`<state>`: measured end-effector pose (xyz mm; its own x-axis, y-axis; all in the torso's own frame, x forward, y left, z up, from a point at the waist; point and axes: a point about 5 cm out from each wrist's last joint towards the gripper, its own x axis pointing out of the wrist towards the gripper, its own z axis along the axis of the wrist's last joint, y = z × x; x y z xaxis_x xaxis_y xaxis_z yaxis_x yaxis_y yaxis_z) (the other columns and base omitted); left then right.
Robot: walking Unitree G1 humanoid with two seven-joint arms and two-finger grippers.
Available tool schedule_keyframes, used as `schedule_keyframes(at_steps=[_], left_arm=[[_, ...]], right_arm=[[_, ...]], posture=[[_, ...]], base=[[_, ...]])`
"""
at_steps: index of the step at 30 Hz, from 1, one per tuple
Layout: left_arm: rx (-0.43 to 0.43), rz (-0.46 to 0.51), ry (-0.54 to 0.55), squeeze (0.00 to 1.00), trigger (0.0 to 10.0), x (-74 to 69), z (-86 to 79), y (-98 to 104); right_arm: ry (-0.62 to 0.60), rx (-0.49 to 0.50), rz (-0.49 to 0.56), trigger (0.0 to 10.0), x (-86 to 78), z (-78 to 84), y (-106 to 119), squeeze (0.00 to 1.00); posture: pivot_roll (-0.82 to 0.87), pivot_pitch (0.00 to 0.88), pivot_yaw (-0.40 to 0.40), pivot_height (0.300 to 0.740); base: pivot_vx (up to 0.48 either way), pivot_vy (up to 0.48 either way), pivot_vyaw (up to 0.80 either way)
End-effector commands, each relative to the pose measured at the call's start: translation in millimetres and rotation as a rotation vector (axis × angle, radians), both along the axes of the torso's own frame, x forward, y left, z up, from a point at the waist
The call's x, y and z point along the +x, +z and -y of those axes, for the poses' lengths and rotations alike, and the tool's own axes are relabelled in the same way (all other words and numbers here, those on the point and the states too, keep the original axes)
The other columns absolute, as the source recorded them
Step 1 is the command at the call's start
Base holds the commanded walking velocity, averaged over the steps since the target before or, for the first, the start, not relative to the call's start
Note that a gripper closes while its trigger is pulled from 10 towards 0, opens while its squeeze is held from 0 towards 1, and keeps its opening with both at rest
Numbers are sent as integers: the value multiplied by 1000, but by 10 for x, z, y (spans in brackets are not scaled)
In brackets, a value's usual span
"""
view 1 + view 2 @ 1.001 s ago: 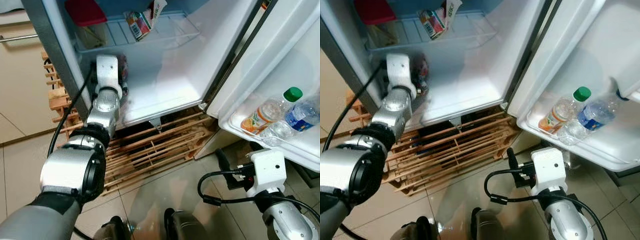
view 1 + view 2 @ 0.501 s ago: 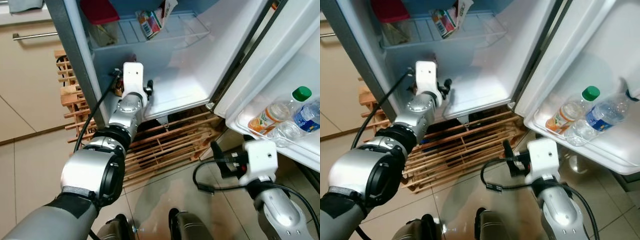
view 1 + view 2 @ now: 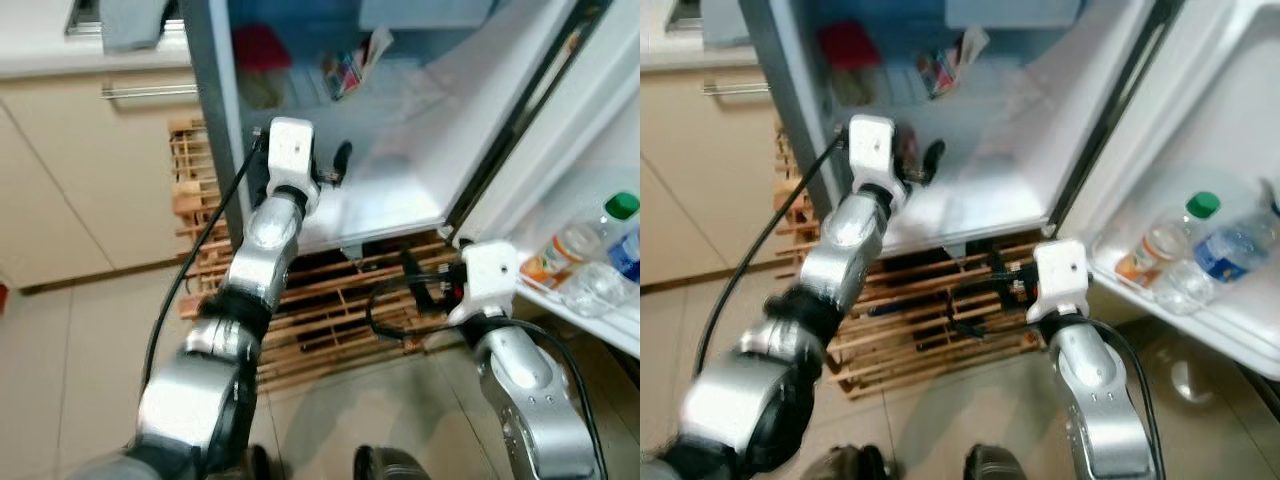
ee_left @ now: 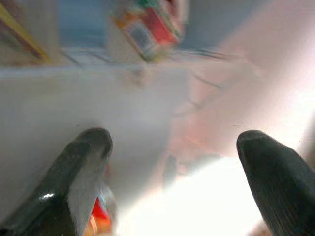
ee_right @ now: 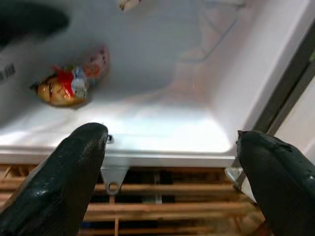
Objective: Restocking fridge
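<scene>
A red-and-yellow snack packet (image 5: 66,87) lay on the white bottom floor of the open fridge (image 3: 400,195), toward the back corner and well beyond the tips of the right gripper (image 5: 170,164), whose two black fingers (image 5: 69,172) were spread wide with nothing between them. The left gripper (image 4: 172,162) was well inside that same compartment, its fingers likewise apart and empty, with a sliver of red and orange showing just beside one finger, too blurred to name. Above and ahead of the left fingertips, a small red carton (image 3: 348,70) leaned on the wire shelf (image 3: 395,95), and a red container (image 3: 262,48) sat further along it. Off past the right gripper, the door shelf (image 3: 600,320) held a green-capped juice bottle (image 3: 585,235) and a water bottle (image 3: 628,258). Judging by this, several items were already stocked and neither gripper carried anything, so the next item, if any was left, was yet to be fetched.
</scene>
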<state>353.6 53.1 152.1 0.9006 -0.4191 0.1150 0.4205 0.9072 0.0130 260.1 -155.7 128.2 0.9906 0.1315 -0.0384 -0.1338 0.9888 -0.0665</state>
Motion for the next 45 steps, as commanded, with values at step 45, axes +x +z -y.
schedule_keyframes(at_steps=[45], left_arm=[[-59, 110, -98, 0, 10000, -770, -434, -1]], right_arm=[[28, -109, -202, 10000, -75, 491, -794, 0]], posture=[[-137, 0, -18, 740]], base=[[0, -193, 0]])
